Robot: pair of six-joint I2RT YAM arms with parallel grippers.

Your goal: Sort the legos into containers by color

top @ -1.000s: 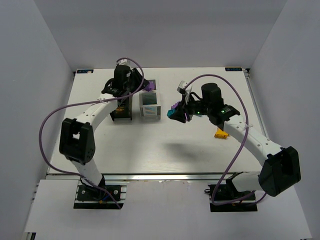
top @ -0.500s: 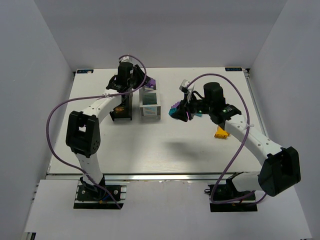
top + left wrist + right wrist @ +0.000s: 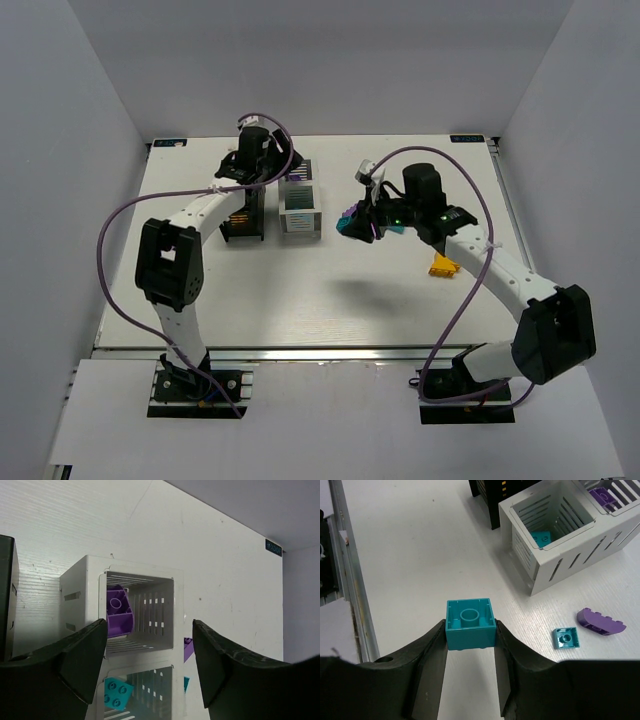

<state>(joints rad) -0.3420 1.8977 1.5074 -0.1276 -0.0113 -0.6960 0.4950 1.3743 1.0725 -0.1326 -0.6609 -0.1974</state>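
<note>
Two hands hung over the table (image 3: 300, 300). Near its far edge stood the white container (image 3: 85, 575), the left hand (image 3: 149, 627) released above it. The right hand (image 3: 470, 627) clenched a teal brick (image 3: 470, 615) aloft by its flat sides; light, rigid, probably slick.

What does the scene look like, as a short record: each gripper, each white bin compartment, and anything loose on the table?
left gripper: open, empty, facing the white container
right gripper: shut on square teal brick
far compartment: purple brick
near compartment: teal brick
loose on table: small teal brick, curved purple brick, yellow brick
</note>
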